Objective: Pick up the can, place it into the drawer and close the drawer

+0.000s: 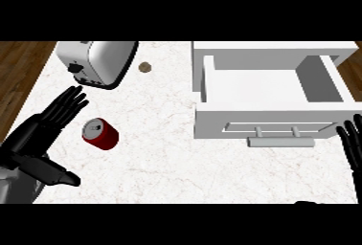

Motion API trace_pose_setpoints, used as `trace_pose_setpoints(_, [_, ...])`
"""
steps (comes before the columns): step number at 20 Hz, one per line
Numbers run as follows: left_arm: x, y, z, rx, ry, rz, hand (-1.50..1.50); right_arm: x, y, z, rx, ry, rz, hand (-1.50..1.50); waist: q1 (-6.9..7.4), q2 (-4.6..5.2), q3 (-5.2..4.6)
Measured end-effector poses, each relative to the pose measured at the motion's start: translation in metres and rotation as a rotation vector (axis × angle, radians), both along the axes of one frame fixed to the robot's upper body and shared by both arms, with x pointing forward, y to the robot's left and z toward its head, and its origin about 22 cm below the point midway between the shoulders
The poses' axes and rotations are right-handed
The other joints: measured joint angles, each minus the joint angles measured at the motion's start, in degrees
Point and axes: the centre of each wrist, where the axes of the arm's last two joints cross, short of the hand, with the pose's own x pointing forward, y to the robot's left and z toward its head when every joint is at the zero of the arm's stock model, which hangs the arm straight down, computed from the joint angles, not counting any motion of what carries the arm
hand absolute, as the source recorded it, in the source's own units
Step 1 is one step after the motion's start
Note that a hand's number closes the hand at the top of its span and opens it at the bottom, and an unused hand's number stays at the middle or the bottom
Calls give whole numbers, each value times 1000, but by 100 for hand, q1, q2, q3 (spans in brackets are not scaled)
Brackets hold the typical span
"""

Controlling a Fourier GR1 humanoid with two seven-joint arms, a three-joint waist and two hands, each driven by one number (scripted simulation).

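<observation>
Could tip over if bumped, since the can (100,134) stands upright, well left of the open drawer (272,93). Just right of the left hand (50,122), near the straight, open fingers (69,103), not touching. Right hand (351,143) resting open, fingers up, right of the drawer handle (280,141). Nothing held yet.

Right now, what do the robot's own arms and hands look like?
The left hand is black, with slender segmented fingers, on a dark wrist leading to a grey forearm. Of the right hand only black fingers show at the view's edge. No cables or markings are visible.
</observation>
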Motion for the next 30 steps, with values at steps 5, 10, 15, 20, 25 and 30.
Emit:
trace_pose_setpoints(5, [4, 0, -16, 12, 10, 22, -150, 4, -3, -5, 0, 2, 0, -150, 0, 0, -1])
trace_pose_setpoints(10, [12, 11, -39, 17, 17, 43, -150, 1, 1, -4, -2, -1, 6, -150, -6, 2, -2])
trace_pose_setpoints(15, [15, 28, -57, 32, 22, 59, -150, -1, -8, -2, 0, -1, 6, -150, -9, 2, -3])
trace_pose_setpoints(20, [18, 35, -78, 50, 30, 62, -150, -2, 1, -5, 2, -10, 7, -150, -15, 4, -2])
trace_pose_setpoints(25, [17, 43, -96, 54, 43, 55, -150, -2, 1, -7, -5, -14, 4, -150, -14, 3, -3])
trace_pose_setpoints(30, [16, 52, -108, 68, 61, 71, -150, -3, 3, -7, -7, -15, -1, -150, -19, 5, -4])
